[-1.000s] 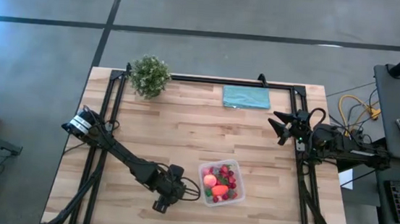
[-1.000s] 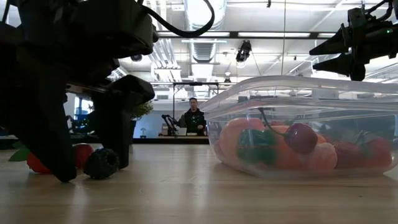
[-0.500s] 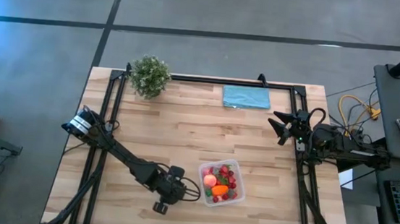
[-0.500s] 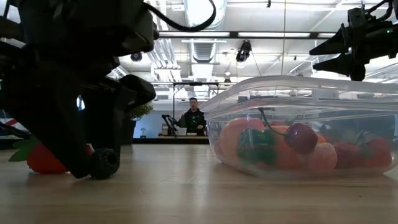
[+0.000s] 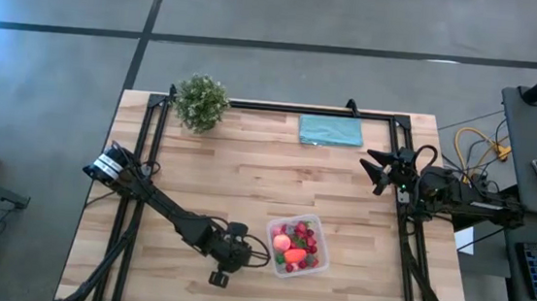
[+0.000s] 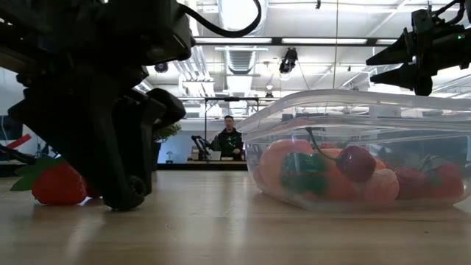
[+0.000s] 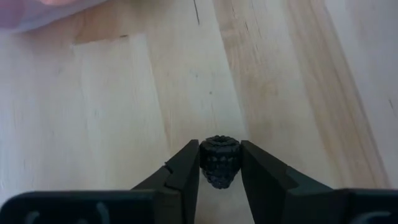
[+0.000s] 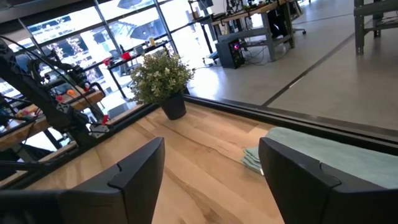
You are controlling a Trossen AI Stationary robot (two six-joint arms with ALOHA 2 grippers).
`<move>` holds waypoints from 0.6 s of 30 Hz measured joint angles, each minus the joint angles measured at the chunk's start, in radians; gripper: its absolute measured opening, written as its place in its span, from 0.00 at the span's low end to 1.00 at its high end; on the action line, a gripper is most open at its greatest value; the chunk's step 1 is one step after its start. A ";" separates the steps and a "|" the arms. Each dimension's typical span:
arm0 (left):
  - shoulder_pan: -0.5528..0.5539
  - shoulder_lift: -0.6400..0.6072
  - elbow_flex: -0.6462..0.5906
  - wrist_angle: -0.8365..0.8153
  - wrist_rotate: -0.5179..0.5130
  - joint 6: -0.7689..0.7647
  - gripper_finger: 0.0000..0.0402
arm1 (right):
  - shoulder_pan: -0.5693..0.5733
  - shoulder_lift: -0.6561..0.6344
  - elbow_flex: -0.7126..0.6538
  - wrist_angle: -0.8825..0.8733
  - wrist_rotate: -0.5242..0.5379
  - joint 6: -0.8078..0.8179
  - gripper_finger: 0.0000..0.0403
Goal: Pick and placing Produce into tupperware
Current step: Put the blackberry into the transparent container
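We see a light wooden counter (image 5: 246, 183) carrying the clear tupperware (image 5: 296, 246) (produce inside); a potted plant (image 5: 201, 102) and teal cloth (image 5: 330, 131) sit well beyond it, a strawberry (image 6: 57, 184) nearer it.

Tupperware (image 5: 297, 246) and a strawberry (image 6: 57, 184) flank the left pincer (image 7: 219, 163); elsewhere seemingly open.

an open lab: exposed ceiling ducts (image 6: 243, 55), rows of workbenches (image 8: 261, 9).

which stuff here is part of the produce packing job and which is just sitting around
Job: dark berry pinched in the left end effector; red strawberry on the table; tupperware with produce inside.

Lying about: potted plant; teal cloth; right end effector, open, waiting by the table's right edge.
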 joint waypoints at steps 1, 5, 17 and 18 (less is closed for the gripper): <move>0.000 -0.001 -0.002 0.000 0.001 0.000 0.22 | 0.000 0.000 0.000 0.000 0.000 0.000 0.63; 0.000 -0.001 -0.003 -0.002 0.002 -0.001 0.22 | 0.000 0.000 0.000 0.000 0.000 0.000 0.63; 0.001 -0.002 0.082 -0.019 0.005 0.005 0.21 | 0.000 0.000 0.000 0.000 0.000 0.000 0.61; 0.002 -0.006 0.099 -0.030 0.005 0.020 0.21 | 0.000 0.000 0.000 0.000 0.000 0.000 0.61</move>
